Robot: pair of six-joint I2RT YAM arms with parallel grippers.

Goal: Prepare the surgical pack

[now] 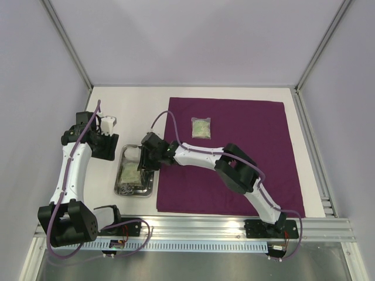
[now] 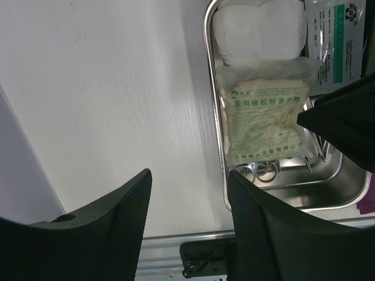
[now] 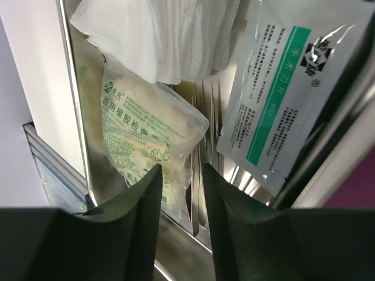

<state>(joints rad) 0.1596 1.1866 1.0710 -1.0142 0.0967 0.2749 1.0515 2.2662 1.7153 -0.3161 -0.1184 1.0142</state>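
The purple sheet (image 1: 234, 158) lies flat on the table with one clear glove packet (image 1: 201, 127) on it. Left of it stands the steel tray (image 1: 150, 186) (image 2: 214, 117) (image 3: 67, 70). In it are white gauze (image 2: 258, 29) (image 3: 158, 35), a second glove packet (image 2: 266, 120) (image 3: 137, 129), a white-and-green packet (image 2: 334, 41) (image 3: 287, 82) and scissors (image 2: 261, 171). My right gripper (image 1: 142, 159) (image 3: 181, 181) hangs over the tray, jaws apart, gripping nothing, with thin metal instruments (image 3: 205, 134) showing in the gap. My left gripper (image 1: 106, 150) (image 2: 190, 193) stands open over bare table left of the tray.
White table (image 2: 117, 88) lies under the left gripper. An aluminium rail (image 1: 199, 225) runs along the near edge. Enclosure walls and posts (image 1: 67, 41) frame the table. A small white part (image 1: 109, 124) sits by the left wrist.
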